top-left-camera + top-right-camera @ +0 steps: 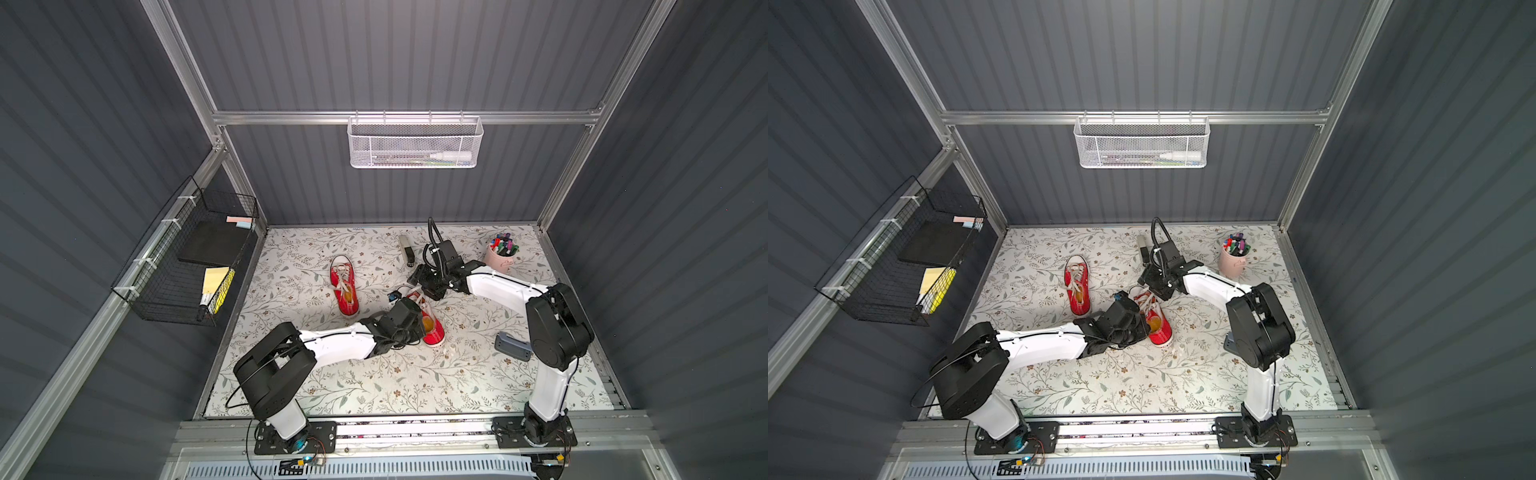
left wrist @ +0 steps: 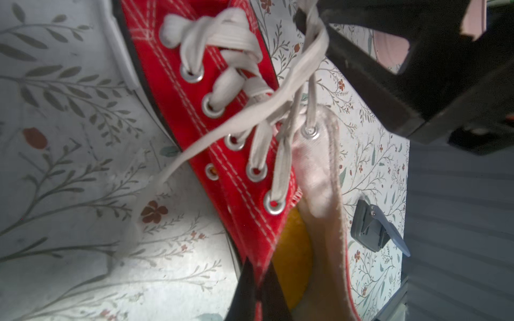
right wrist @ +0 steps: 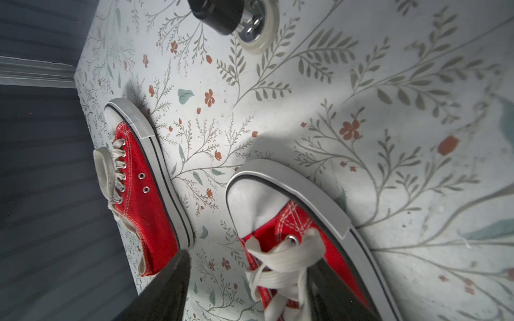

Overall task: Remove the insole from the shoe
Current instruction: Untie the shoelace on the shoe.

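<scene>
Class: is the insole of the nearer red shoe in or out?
In. The yellow insole lies inside the opening of the red sneaker, below its rim.

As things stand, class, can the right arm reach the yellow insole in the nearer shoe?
Probably yes: the right gripper hovers open over the laces; the insole lies exposed in the shoe beyond them.

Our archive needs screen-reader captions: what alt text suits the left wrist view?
Close-up of a red sneaker with white laces on a floral table; the left gripper pinches its canvas side, the yellow insole showing inside.
</scene>
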{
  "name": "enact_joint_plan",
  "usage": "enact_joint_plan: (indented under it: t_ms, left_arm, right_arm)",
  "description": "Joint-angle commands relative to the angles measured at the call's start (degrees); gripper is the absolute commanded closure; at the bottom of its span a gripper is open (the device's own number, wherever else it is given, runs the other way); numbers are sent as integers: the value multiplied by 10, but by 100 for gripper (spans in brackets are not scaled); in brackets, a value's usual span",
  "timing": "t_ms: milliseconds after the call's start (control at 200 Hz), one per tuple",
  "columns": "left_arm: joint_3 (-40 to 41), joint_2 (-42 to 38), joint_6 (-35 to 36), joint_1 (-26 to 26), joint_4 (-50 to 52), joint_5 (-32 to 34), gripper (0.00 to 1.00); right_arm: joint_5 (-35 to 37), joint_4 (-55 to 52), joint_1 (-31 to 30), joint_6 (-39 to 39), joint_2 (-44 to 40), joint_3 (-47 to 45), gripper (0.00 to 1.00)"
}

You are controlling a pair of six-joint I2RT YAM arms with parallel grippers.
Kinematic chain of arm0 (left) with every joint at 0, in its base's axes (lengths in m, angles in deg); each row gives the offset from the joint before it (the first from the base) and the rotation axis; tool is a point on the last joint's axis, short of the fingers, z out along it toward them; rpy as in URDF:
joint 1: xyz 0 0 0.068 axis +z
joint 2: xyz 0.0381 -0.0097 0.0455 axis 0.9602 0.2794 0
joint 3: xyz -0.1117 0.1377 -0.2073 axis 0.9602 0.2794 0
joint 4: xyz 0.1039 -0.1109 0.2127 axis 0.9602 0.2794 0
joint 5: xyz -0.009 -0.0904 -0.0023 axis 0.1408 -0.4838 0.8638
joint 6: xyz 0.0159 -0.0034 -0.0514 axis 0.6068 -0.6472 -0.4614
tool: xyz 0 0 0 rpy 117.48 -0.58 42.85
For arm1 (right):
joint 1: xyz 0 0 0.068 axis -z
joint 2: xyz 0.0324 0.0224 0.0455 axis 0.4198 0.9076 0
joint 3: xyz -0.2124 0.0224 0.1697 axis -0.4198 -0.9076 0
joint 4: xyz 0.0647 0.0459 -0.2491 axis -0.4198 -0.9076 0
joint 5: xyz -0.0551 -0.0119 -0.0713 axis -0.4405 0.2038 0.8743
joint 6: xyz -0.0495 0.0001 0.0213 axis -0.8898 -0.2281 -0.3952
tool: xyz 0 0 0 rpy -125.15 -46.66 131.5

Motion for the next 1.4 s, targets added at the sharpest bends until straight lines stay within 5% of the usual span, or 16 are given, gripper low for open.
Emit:
enact_joint_plan:
  t_ms: [0, 415, 735, 1061, 1391]
  left_arm:
    - [15, -21, 21, -20, 78, -99, 100]
    - [13, -13, 29, -18, 46, -103, 100]
    - [-10, 6, 14, -17, 27, -70, 100]
    - [-26, 21, 8, -18, 28, -61, 100]
    - [-23, 15, 12, -17, 31, -63, 100]
  right_arm:
    - [95, 95, 29, -45, 14, 36, 30]
    - [13, 161, 5, 45, -20, -51, 20]
    - [6, -100, 7, -72, -149, -55, 22]
    - [3, -324, 3, -253, -190, -61, 56]
    - [-78, -327, -8, -313, -118, 10, 66]
